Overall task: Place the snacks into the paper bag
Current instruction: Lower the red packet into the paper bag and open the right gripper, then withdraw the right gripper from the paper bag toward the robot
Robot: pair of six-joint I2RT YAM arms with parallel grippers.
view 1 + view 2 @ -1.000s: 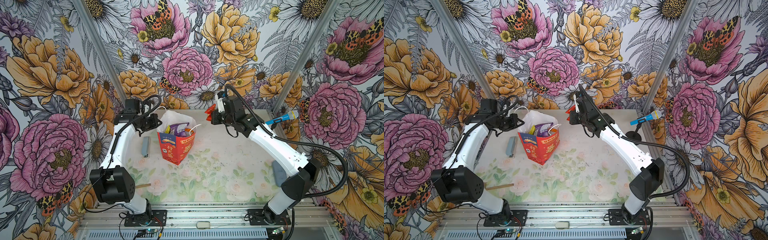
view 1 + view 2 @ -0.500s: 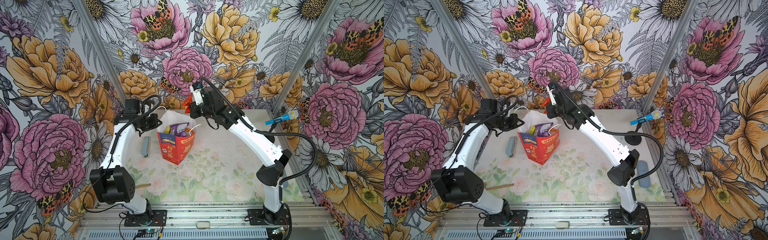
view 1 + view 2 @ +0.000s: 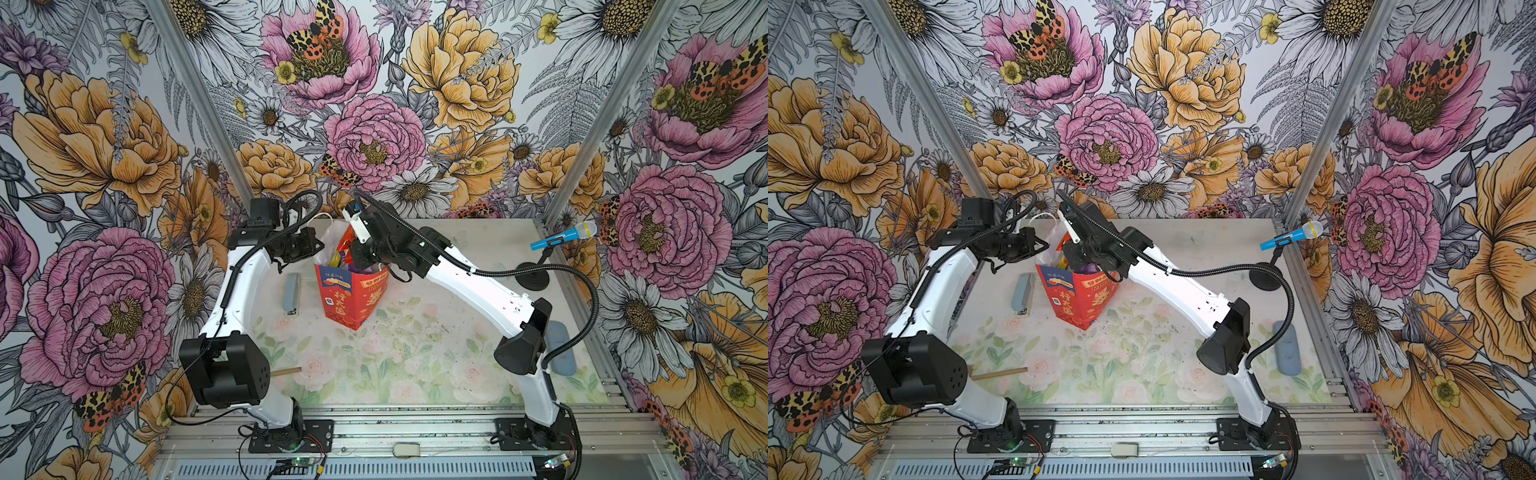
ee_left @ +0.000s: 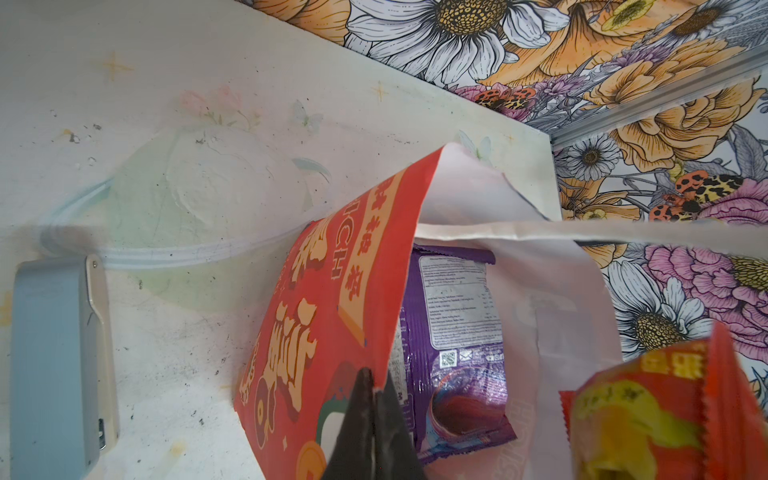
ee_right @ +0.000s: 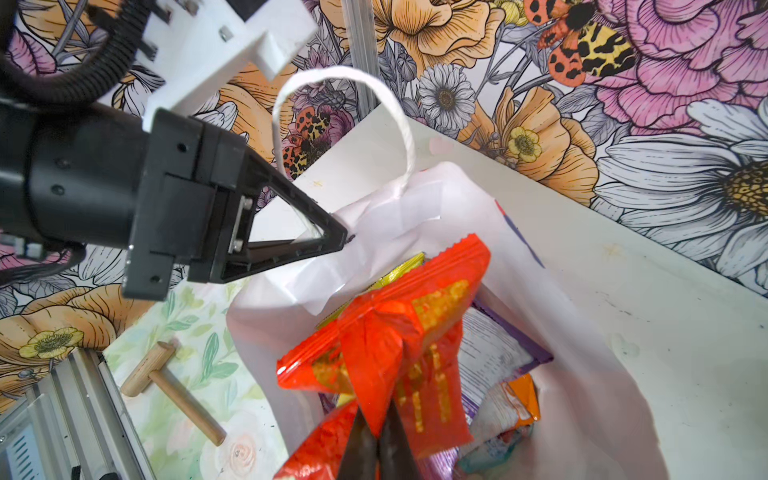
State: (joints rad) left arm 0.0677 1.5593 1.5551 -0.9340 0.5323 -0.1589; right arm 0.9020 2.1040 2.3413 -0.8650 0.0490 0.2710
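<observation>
The red paper bag (image 3: 353, 299) (image 3: 1079, 299) stands upright at the back left of the table. My left gripper (image 3: 318, 246) (image 4: 374, 399) is shut on its rim and holds the mouth wide; in the right wrist view the left gripper (image 5: 340, 239) pinches the white inner wall (image 5: 582, 353). Over the mouth, my right gripper (image 3: 353, 255) (image 5: 376, 428) is shut on a red-orange snack packet (image 5: 395, 332) (image 3: 347, 241) that hangs partly inside. A purple packet (image 4: 453, 332) (image 5: 494, 345), an orange one (image 5: 523, 395) and a yellow one (image 5: 399, 268) lie in the bag.
A grey block (image 3: 292, 291) (image 4: 54, 365) lies just left of the bag. A blue toy microphone (image 3: 561, 237) stands on a black stand (image 3: 534, 278) at the back right. A wooden mallet (image 3: 286, 370) (image 5: 174, 378) lies front left, and a blue-grey oblong (image 3: 561, 349) near the right edge.
My right arm has swung left from the back middle of the table to above the bag's mouth, carrying the red-orange packet. The left arm and the bag have stayed put.
</observation>
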